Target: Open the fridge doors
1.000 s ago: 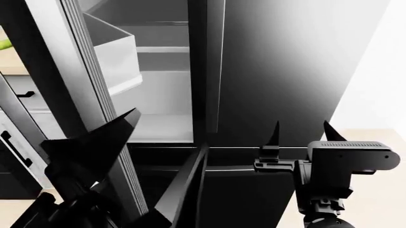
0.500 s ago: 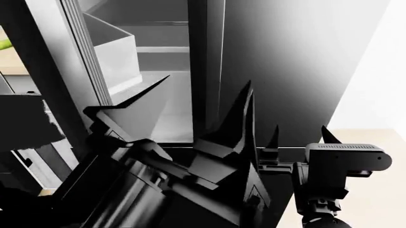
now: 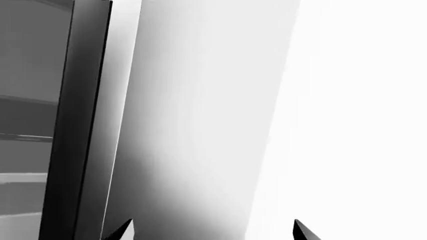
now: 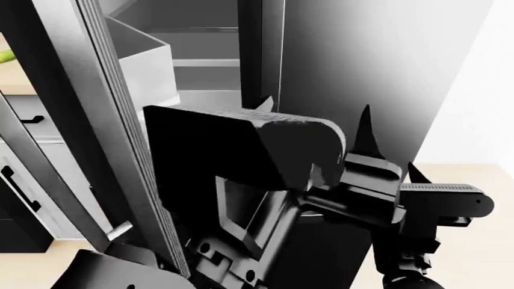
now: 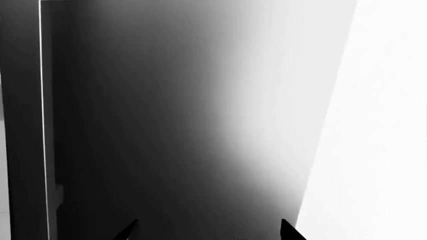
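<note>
Two fridge doors: the left door point(image 4: 88, 114) is standing swung open beside the left gripper point(image 4: 313, 120), while the right door point(image 4: 369, 78) is lying closed directly ahead of both grippers, its long axis vertical. The left gripper, fingers spread and holding nothing, is sitting nearer that door's inner edge. The right gripper point(image 4: 393, 174), also parted and unloaded, is waiting lower.
</note>
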### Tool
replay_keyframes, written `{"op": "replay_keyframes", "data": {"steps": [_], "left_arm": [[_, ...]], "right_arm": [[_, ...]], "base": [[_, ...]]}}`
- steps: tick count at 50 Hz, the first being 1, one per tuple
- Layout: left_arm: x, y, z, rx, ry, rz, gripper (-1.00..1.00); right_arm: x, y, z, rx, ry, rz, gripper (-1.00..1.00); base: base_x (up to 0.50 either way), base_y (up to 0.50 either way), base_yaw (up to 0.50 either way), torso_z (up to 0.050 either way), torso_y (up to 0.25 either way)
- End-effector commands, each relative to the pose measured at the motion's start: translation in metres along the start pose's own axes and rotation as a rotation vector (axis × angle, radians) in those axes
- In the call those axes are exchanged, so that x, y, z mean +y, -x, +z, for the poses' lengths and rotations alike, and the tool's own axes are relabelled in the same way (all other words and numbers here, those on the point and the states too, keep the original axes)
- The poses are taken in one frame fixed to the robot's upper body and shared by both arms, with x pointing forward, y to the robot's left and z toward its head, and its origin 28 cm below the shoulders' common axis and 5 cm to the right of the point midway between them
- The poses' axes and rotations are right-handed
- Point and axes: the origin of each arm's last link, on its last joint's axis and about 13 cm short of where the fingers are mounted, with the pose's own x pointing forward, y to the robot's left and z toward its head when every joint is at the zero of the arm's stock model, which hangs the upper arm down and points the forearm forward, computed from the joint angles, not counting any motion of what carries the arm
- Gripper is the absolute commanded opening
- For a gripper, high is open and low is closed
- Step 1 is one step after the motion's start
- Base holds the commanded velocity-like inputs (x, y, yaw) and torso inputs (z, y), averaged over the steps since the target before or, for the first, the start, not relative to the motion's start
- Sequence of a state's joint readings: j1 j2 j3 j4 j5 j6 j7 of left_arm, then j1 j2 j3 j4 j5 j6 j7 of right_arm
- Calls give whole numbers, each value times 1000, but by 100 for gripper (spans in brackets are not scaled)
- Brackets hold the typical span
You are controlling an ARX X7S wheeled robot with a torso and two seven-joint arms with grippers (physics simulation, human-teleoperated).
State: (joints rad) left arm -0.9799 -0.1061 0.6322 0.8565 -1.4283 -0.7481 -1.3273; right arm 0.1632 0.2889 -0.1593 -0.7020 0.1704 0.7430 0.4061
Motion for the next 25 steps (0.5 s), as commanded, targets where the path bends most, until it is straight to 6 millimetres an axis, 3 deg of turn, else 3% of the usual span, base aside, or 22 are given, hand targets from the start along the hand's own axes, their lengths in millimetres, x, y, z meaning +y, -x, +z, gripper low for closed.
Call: {"op": "replay_keyframes", "data": {"steps": [1,9,17,20,25], "left_arm": [[11,-23,-14,42,-27,70,100],[14,-36,-21,75,-56,97,100],[17,-44,-38,113,-112,127,100],[20,-44,-54,131,-124,137,100],[22,-50,-56,171,-141,156,100]], "right_arm": [[-1,-1,0,5,3,-4,100],[-1,-1,0,4,3,-1,100],[-2,0,-1,5,0,-4,100],[-2,0,-1,5,-1,-4,100],[-2,1,-2,8,-2,-5,100]], "base": [[0,0,0,0,0],[0,0,0,0,0],[0,0,0,0,0],[0,0,0,0,0],[0,0,0,0,0]]}}
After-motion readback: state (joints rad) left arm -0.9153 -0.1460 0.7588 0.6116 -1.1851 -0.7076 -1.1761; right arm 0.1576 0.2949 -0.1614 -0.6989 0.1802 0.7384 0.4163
